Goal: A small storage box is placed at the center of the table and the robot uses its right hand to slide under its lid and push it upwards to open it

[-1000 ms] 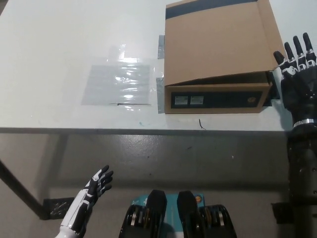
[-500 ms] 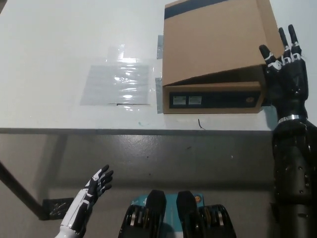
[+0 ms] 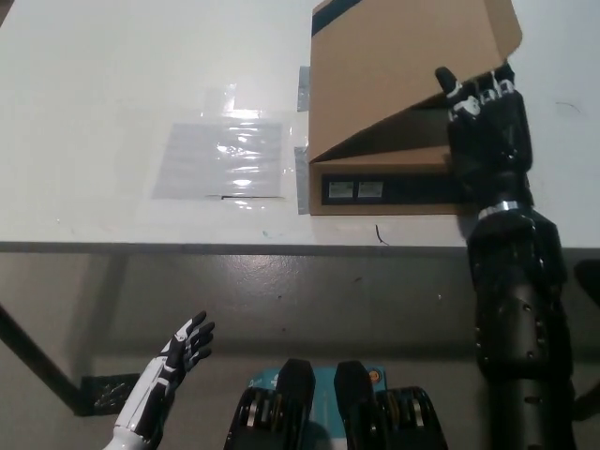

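Right hand (image 3: pixel 483 117), fingers spread, now under lid (image 3: pixel 403 70); I am lifting it further off storage box (image 3: pixel 394 187); opening progressing.

White table (image 3: pixel 112 84) filling the upper part of the view, near edge running straight across from left to right. Clear plastic sheet (image 3: pixel 223 157) lying flat on the top, left of centre, catching bright glare from overhead light. Small dark mark (image 3: pixel 381 234) near the table's front edge, right of centre. Below the edge, grey floor (image 3: pixel 309 309), dull and lightly scuffed. Dark table leg (image 3: pixel 33 352) slanting down at the near left, ending by a black crumpled patch (image 3: pixel 105 394) on the floor.
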